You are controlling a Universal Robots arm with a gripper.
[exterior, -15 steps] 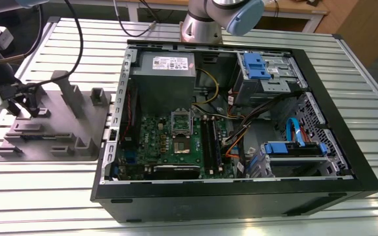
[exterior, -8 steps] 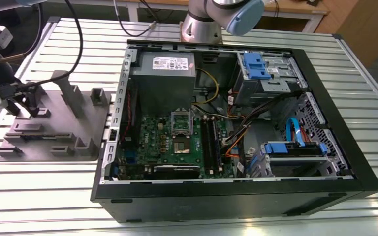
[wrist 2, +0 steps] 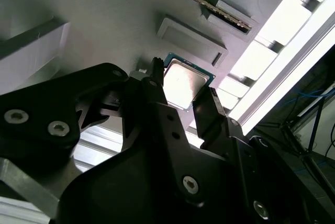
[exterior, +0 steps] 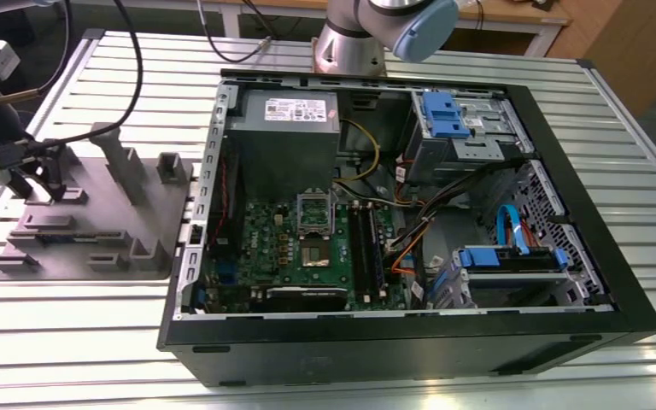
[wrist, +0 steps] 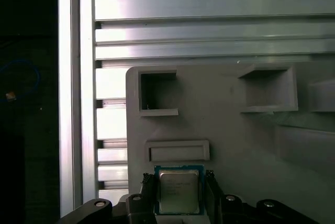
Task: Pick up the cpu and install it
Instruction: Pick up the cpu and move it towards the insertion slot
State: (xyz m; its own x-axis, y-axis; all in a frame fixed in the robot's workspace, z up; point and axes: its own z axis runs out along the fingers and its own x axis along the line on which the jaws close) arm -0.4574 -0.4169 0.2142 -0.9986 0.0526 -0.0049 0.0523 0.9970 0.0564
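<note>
1. I see the gripper low over the grey fixture plate, near the plate's far corner on the exterior view's left.
2. In both wrist views the cpu lies flat on that plate, silvery top up. It is close to one plate edge and just beside a shallow rectangular recess.
3. The cpu sits right between the fingertips, which rest against two opposite edges of the chip. I read the gripper as clamped on the cpu.
4. The slatted table carries the plate. The open computer case stands beside it, well apart from the gripper, with the motherboard inside.
</note>
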